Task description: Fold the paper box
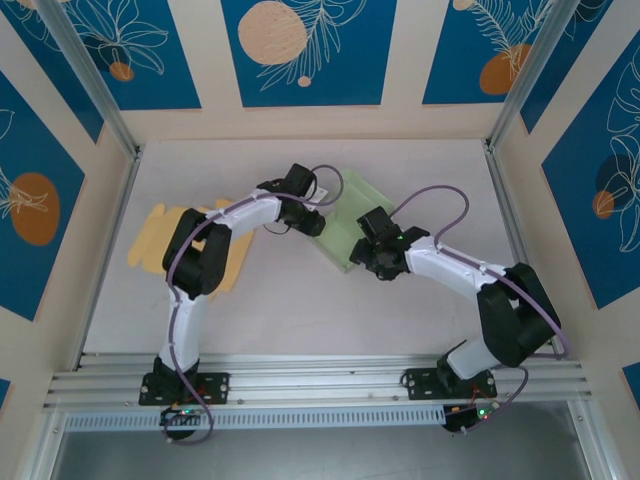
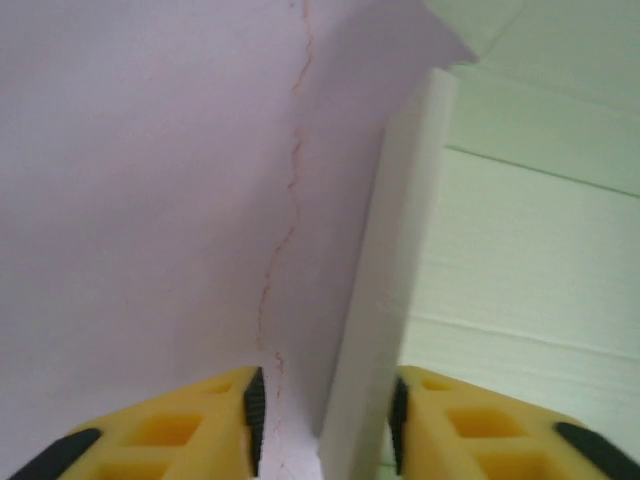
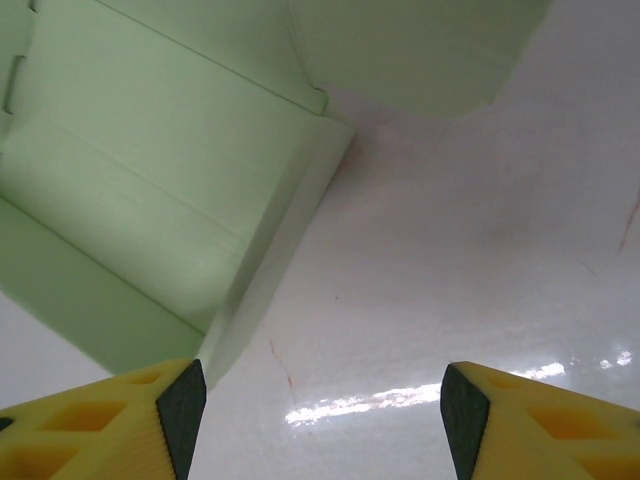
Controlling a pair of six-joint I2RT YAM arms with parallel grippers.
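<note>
The pale green paper box (image 1: 347, 228) lies mostly flat at the middle of the table. My left gripper (image 1: 312, 222) is at its left edge. In the left wrist view a raised side flap (image 2: 390, 300) stands upright between the left gripper's (image 2: 325, 430) jaws. The flap rests against the right pad, and a gap shows at the left pad. The box's flat panels (image 2: 530, 270) spread out to the right. My right gripper (image 1: 372, 246) hovers at the box's near right corner. In the right wrist view this gripper (image 3: 320, 420) is open over bare table, with the box (image 3: 150, 180) at upper left.
A flat tan cardboard sheet (image 1: 150, 240) lies at the left of the table, partly under the left arm. Metal frame posts (image 1: 110, 110) stand at the back corners, and a rail (image 1: 320, 385) runs along the near edge.
</note>
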